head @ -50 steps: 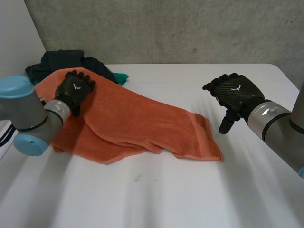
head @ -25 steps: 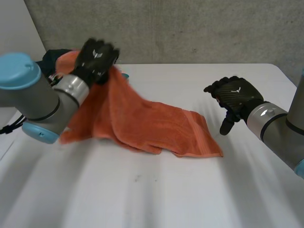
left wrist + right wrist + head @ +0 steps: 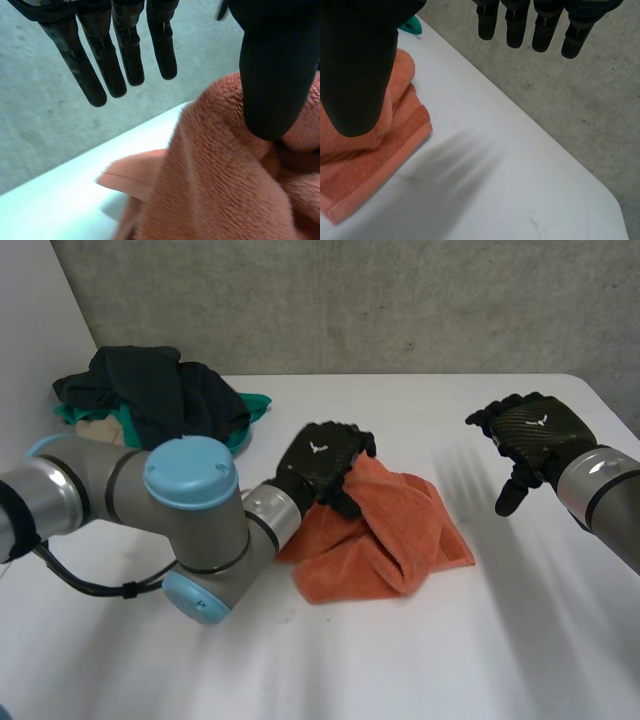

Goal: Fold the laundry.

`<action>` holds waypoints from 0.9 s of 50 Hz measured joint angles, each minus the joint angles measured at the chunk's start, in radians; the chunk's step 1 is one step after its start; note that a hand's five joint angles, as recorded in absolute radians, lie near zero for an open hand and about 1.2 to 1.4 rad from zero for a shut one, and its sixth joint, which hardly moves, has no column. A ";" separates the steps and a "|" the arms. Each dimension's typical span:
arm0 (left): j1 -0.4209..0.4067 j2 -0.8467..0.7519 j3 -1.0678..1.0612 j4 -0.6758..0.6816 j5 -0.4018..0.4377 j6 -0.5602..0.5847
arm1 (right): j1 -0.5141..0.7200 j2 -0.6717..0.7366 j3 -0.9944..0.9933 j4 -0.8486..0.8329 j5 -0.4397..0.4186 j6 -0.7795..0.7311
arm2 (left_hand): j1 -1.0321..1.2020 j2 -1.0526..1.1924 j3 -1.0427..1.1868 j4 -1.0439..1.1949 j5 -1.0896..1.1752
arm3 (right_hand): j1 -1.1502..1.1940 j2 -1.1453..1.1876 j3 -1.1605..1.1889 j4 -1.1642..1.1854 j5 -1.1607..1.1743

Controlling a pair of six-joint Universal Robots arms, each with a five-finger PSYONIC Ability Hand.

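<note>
Orange towel (image 3: 400, 540) bunched under L hand (image 3: 322, 465); R hand (image 3: 530, 435) apart

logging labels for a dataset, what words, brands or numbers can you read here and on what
No readable words or numbers anywhere.
Left hand: small white mark on its back, a symbol, not letters.
Right hand: the same kind of white mark.
Orange towel and pile of clothes: no tag or print visible.
</note>
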 measured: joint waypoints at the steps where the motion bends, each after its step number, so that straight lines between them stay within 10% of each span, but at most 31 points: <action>1: 0.002 0.017 -0.001 -0.004 -0.017 0.009 | -0.005 0.000 0.004 0.001 -0.001 0.000 | -0.040 -0.035 -0.033 -0.040 -0.038 | 0.000 0.000 0.000 0.000 0.000; 22: 0.071 0.325 -0.347 -0.112 -0.100 -0.005 | -0.016 0.008 0.058 0.063 -0.101 -0.161 | -0.142 -0.157 -0.154 -0.161 -0.157 | 0.000 0.000 0.000 0.000 0.000; 45: 0.100 -0.037 -0.065 -0.148 -0.093 -0.213 | 0.022 0.336 -0.132 0.018 -0.254 -0.148 | -0.134 -0.147 -0.144 -0.148 -0.133 | 0.037 0.053 0.053 0.053 0.043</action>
